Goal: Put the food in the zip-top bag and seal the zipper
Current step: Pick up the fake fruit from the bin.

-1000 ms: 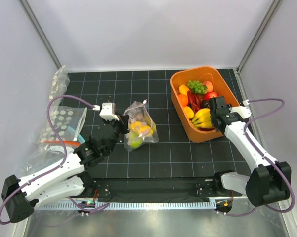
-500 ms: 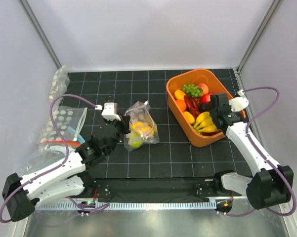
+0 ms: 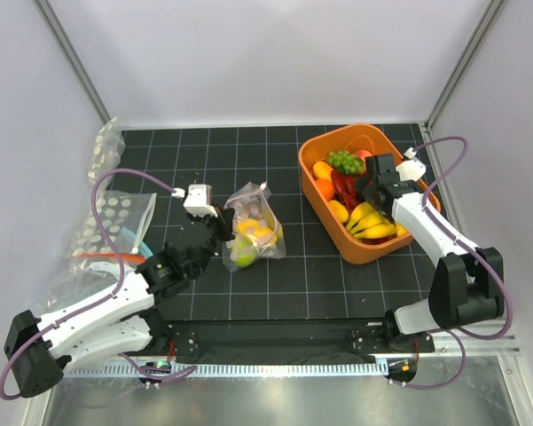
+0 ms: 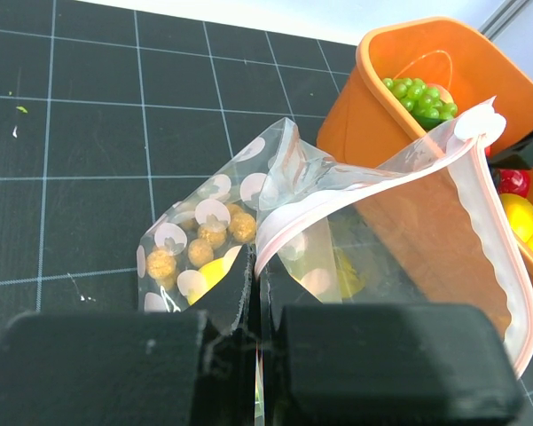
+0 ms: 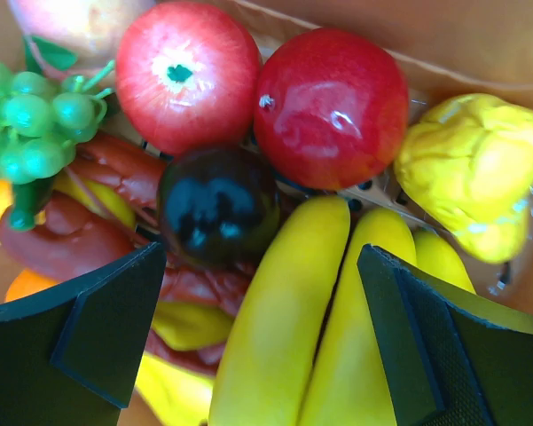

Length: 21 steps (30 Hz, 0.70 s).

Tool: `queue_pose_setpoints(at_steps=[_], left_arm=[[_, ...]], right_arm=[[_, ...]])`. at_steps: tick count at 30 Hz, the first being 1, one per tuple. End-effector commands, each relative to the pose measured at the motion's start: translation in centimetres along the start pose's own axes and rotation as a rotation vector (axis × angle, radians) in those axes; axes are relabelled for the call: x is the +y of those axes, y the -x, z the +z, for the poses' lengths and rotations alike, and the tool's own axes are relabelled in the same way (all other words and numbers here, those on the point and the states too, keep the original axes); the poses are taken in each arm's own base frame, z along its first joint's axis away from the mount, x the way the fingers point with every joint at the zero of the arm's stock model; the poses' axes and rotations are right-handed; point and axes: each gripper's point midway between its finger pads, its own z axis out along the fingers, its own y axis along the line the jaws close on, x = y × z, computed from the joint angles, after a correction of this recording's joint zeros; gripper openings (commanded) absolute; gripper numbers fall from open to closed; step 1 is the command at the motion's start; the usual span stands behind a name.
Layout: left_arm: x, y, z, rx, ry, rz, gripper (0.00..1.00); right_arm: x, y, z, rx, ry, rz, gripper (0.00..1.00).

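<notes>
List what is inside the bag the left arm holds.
Inside the zip-top bag: a brown nut-like cluster, a yellow piece, a green piece. The left jaws cover its lower part in the wrist view.

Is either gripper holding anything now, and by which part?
The left gripper pinches the zip-top bag at its edge by the zipper end; right gripper is open over the bananas, holding nothing.

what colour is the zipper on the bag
The zip-top bag's zipper is pale pink; clearest in left wrist view.
</notes>
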Motion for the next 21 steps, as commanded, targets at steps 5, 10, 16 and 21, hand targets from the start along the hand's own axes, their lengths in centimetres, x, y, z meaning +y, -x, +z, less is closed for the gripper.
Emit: queue_pose_setpoints(at_steps=[5, 10, 16, 21], left_arm=[[-0.9, 2.2, 0.0, -0.048, -0.018, -0.032, 0.00], [-1.0, 2.2, -0.1, -0.048, -0.021, -0.036, 0.01], [-1.0, 2.1, 0.0, -0.044, -0.021, -0.033, 0.00], [-1.0, 1.9, 0.1, -0.038, -0.019, -0.029, 0.01]], right_arm=[[0.1, -5.3, 4.9, 0.153, -0.089, -0.020, 1.00], [0.9, -7.0, 6.7, 0.201, -0.074, -0.016, 0.90], [1.6, -3.6, 3.7, 0.077, 0.040, 0.030, 0.19], [3.5, 0.4, -1.9, -0.045, 0.281, 0.092, 0.01]])
